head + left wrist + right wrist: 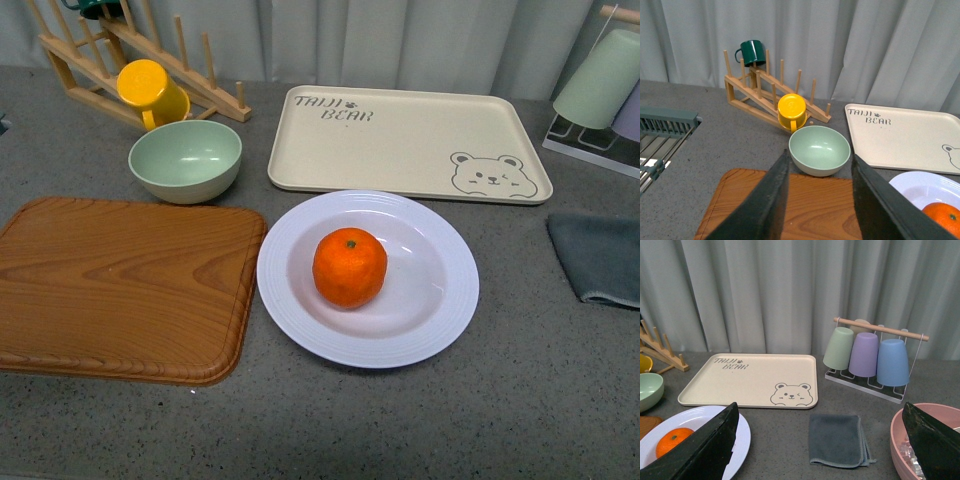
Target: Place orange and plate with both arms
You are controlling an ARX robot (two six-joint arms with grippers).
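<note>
orange (pixel 349 267): dimpled, slightly shiny skin. plate (pixel 450 290): smooth glossy white, faintly ridged rim. board (pixel 120 285): wood, visible grain, satin. tray (pixel 400 150): matt beige. bowl (pixel 190 180): glossy green. cloth (pixel 600 258): soft grey fabric. counter (pixel 450 420): speckled grey, matt.

Soft, even light; faint shadows, slight glare on the plate (pixel 440 300) (focus sharp).

On my front feed the orange (pixel 349 267) sits in the white plate (pixel 432 292) at centre frame. A wooden board (pixel 120 285) lies just left of it. I see the bear tray (pixel 400 140) above, a green bowl (pixel 186 160) upper left and a grey cloth (pixel 600 258) at the right edge.
</note>
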